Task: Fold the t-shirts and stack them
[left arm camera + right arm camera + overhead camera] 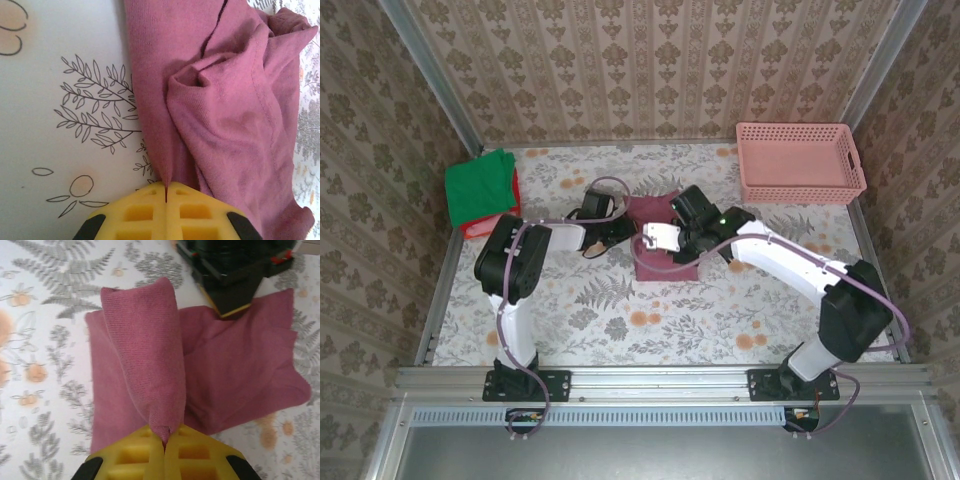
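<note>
your left gripper [166, 187] pressed together, pinching edge of maroon t-shirt [225, 100] low over table [75, 60]. left arm bent at elbow, forearm reaching right. your right gripper [164, 432] clamped on raised fold of same shirt, right arm stretched left across table. shirt mid-table between both wrists. green t-shirt [478, 185] atop red t-shirt [485, 228], far left corner.
</note>
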You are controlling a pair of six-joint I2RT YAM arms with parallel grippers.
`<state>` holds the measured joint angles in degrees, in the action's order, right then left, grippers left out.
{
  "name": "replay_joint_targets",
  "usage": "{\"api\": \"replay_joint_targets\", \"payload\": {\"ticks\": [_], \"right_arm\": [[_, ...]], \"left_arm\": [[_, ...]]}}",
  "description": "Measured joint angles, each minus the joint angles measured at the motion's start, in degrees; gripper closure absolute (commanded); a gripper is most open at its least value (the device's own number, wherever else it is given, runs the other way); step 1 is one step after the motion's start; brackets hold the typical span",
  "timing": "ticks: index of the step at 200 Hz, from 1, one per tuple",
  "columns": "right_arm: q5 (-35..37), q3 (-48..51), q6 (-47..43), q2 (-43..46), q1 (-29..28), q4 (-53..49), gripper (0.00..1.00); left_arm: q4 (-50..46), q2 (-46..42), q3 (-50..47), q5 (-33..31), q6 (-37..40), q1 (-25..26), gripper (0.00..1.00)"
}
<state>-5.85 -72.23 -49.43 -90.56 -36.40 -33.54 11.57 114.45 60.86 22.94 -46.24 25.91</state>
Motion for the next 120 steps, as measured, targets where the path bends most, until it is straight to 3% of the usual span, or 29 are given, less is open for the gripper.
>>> {"api": "replay_joint_targets", "payload": {"ticks": [120], "right_arm": [[-3.3,-20.4,-5.9,-18.3,6.6,-2.5,1.00]], "left_arm": [[-3.8,3.1,3.7,11.0,5.3,-3.4,1.00]]}}
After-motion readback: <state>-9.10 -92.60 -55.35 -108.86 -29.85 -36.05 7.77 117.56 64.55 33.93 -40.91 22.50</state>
